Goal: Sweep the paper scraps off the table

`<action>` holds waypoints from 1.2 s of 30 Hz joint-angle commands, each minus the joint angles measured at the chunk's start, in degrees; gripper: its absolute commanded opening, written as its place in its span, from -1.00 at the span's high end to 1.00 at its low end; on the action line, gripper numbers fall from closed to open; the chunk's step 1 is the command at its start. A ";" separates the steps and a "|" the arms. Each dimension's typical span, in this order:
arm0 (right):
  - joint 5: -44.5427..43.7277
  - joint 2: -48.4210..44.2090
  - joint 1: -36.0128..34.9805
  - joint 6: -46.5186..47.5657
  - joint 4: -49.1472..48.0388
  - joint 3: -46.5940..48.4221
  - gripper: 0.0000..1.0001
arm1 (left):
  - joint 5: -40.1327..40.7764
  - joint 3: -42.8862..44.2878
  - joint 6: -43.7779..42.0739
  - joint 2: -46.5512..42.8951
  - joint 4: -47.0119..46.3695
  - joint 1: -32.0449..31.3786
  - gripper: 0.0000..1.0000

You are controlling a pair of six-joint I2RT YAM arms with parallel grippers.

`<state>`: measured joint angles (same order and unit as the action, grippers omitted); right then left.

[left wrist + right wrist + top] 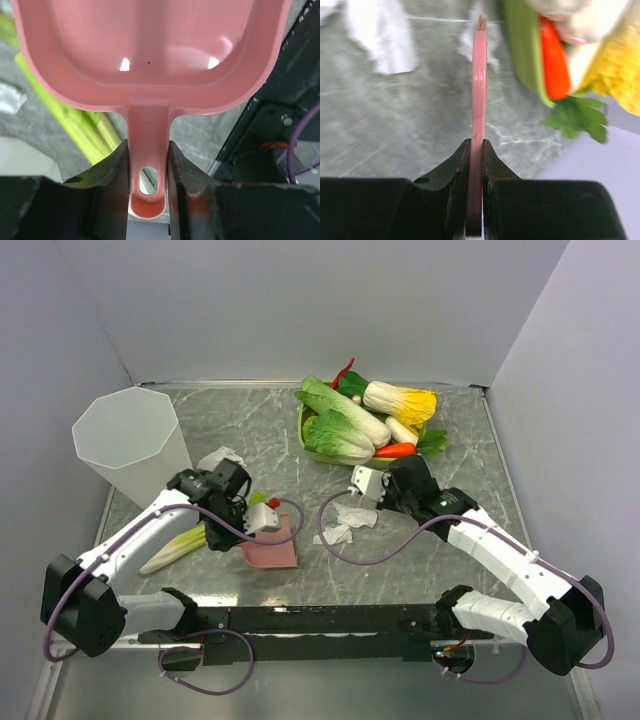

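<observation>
1. My left claw [148, 150] is clamped on the handle of the shallow pink plastic dustpan [150, 55]. The pan is held up above the grey-green marble-patterned bench [240, 415], just right of the white-stemmed green leek [180, 545].
2. My right claw [475, 145] is pinched narrow on a thin flat pink sweeping tool [479, 85], seen edge-on and pointing out across the bench.
3. The small crumpled white paper scraps [350, 516] lie on the bench between the two claws, just in front of the right one and apart from the pan. Another crumpled white bit [222, 458] sits beside the translucent white faceted bin [130, 440].
4. My read: nothing is collected yet. The pan's inside looks bare in the left wrist view, so the whole sweep is left to do.
5. Hard to make out:
   - The tool's far tip is a brownish blur, so I cannot say if it is bristles.
   - From above, the right claw hides the tool.
   - The pan's front lip is cut off in the left wrist view.
6. The green tray of vegetables [310, 435] crowds the far side, close behind the right claw.
</observation>
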<state>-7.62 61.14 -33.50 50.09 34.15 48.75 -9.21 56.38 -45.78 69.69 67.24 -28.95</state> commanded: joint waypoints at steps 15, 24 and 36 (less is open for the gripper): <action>4.51 3.72 -2.27 -6.30 -0.33 -1.93 1.00 | 3.24 -7.16 8.95 11.69 -21.53 -9.02 0.32; 15.97 2.22 -2.72 -17.91 16.28 12.32 1.00 | 3.06 -10.76 10.89 8.27 -23.56 -9.02 -0.06; 1.22 3.63 0.62 -30.21 10.50 12.68 1.00 | 8.77 -14.10 7.12 3.52 -19.79 -7.61 0.19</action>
<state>2.13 64.45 -34.54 27.11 48.36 60.34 -4.03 42.61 -36.34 76.20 45.30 -36.73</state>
